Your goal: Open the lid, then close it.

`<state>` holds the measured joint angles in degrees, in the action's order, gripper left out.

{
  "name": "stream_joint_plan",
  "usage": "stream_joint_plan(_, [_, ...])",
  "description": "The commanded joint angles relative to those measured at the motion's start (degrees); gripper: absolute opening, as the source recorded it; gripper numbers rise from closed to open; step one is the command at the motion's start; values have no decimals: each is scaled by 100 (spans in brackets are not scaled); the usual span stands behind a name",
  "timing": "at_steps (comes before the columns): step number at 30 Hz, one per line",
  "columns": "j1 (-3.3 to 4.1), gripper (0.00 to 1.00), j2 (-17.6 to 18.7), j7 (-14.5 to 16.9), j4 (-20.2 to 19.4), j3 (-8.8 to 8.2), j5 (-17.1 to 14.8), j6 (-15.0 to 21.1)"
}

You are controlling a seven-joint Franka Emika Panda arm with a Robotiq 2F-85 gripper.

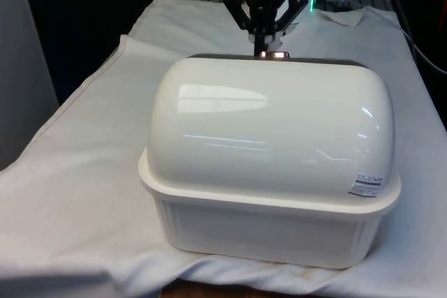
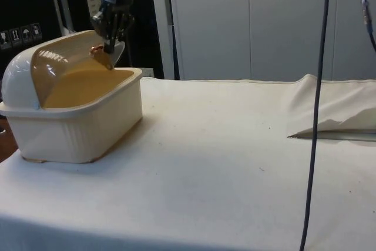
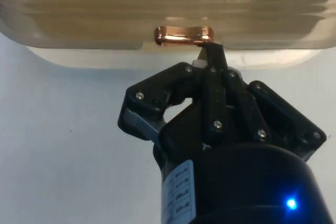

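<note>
A cream bread box (image 1: 272, 207) stands on the white cloth with its rounded back to the front view. In the side view its ribbed tan roll lid (image 2: 64, 63) is raised, and the copper handle (image 2: 97, 50) sits high, well above the base's front rim (image 2: 132, 74). My gripper (image 2: 109, 49) hangs over the box's opening side, shut, its tips right against the handle (image 3: 184, 35) with nothing clamped between them. In the wrist view the joined fingertips (image 3: 211, 55) touch the handle's end, just under the lid's edge. From the front, the gripper (image 1: 267, 41) stands behind the dome, directly above the handle (image 1: 272, 54).
White cloth (image 2: 235, 157) covers the table, open to the side of the box. A folded cloth edge (image 2: 329, 127) lies at the far side. A black cable (image 2: 317, 116) hangs down in front of the side view.
</note>
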<state>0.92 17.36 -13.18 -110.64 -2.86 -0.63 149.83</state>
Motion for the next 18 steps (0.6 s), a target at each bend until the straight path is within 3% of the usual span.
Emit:
stream_joint_plan(1, [-6,0,40,-6,86,0,-11,29])
stream_joint_plan(18, [-34,0,355,17,802,17,-46,34])
